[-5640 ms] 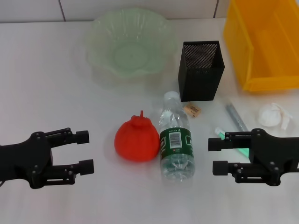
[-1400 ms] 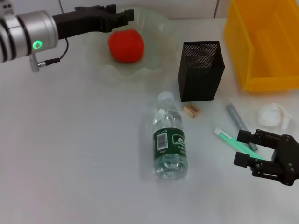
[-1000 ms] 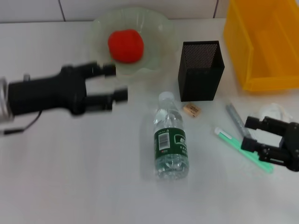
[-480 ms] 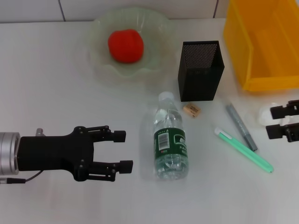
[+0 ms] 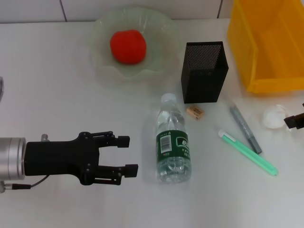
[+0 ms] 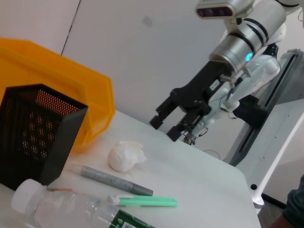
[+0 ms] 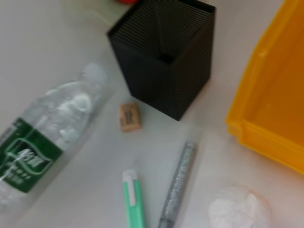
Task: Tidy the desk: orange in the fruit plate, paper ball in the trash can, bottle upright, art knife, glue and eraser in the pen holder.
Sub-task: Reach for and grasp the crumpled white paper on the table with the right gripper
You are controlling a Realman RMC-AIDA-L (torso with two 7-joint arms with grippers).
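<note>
Beside the lying bottle (image 5: 174,147), the left gripper (image 5: 127,154) hovers with jaws spread, and a careless sideways grasp could roll it into the eraser (image 5: 194,111).

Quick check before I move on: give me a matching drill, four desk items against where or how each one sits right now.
Items:
1. orange
2. bottle
3. eraser
4. paper ball

States:
A. lying on its side, cap toward the pen holder
B. on the table in front of the trash can, beside the right pincer
C. inside the fruit plate
D. on the table just in front of the pen holder

Pairs: 1-C, 2-A, 3-D, 4-B

The left pincer is open beside the bottle.
</note>
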